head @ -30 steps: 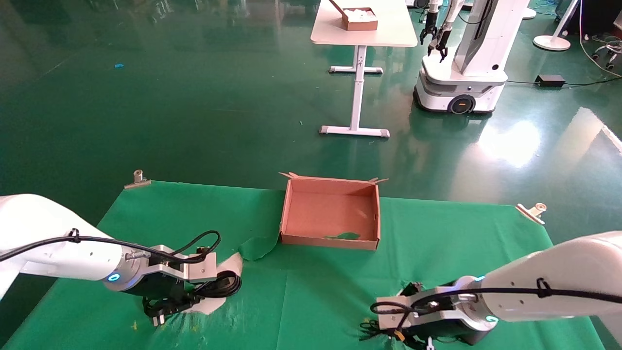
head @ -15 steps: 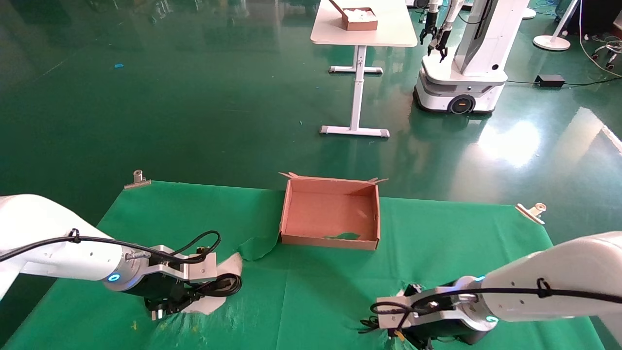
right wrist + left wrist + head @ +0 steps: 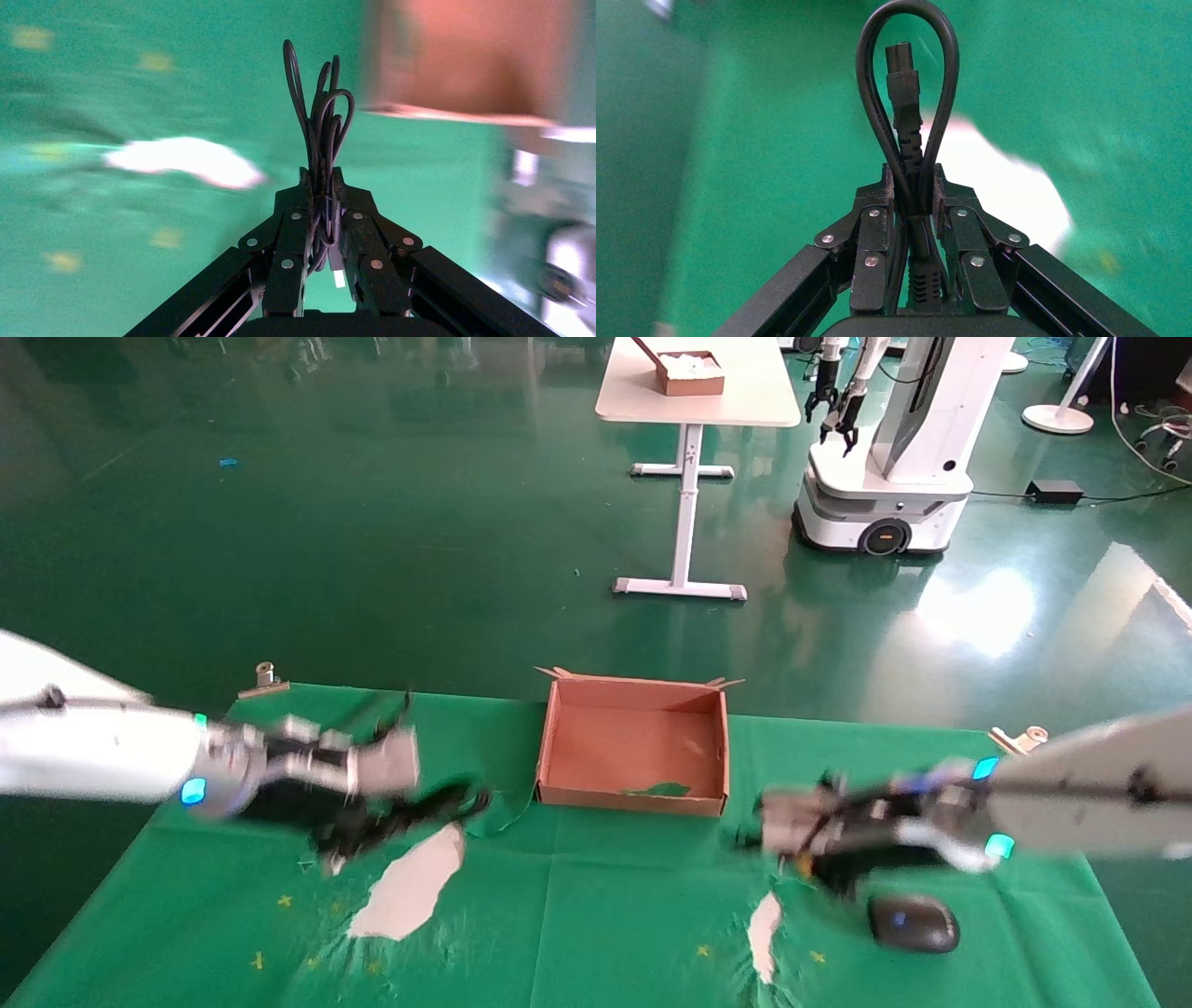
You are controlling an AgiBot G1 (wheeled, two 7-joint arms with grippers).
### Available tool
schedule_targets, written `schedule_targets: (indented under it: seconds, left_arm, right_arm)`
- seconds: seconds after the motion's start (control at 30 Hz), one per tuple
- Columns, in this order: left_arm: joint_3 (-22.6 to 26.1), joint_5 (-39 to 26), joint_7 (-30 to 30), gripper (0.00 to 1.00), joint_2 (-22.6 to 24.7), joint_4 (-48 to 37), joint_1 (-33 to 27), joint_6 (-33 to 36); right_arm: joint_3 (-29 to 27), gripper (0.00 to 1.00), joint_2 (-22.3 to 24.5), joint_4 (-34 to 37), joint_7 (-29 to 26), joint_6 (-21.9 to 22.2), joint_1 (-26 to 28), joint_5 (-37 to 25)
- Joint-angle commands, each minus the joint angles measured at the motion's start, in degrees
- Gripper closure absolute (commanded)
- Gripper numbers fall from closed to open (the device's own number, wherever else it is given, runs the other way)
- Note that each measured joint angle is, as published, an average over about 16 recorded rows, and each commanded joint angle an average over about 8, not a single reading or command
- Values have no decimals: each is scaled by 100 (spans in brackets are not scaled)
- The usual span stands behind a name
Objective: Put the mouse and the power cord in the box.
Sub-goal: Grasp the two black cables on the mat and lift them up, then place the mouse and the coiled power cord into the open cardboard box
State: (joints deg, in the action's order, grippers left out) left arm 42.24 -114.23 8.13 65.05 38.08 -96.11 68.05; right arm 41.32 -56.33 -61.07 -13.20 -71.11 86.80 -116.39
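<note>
The left end effector is pinching the power cord between its fingers above the table, and the box is lying to its right and slightly farther from the robot, open side up. The right end effector is squeezing the thin bundled cable of the mouse, whose body is sitting low near the cloth to its right. The box is lying up and to its left, about equally near both arms.
</note>
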Motion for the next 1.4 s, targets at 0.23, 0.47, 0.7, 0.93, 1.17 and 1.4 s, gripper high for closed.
schedule_targets:
  seconds: [0.23, 0.47, 0.7, 0.93, 1.17, 1.4]
  left_arm:
    - [-251, 375, -393, 100, 682, 145, -126, -761]
    - [295, 352, -1625, 100, 1325, 97, 378, -2095]
    - [1357, 665, -1810, 25, 1379, 13, 544, -3089]
    - [2115, 1179, -1631, 0, 1370, -65, 393, -3470]
    - [2656, 1594, -1554, 0, 1365, -122, 261, -3691]
    - [3062, 1938, -1528, 0, 1362, -162, 162, -3850]
  right_arm:
    - [-245, 100, 297, -85, -179, 96, 516, -119]
    - [-360, 100, 613, -462, -467, -34, 657, -184]
    - [-442, 100, 950, -1055, -842, -219, 602, -217]
    - [-459, 100, 1002, -1264, -902, -259, 568, -177]
    - [-451, 100, 881, -1155, -771, -153, 528, -93]
    - [-433, 100, 711, -1075, -663, -139, 612, -19]
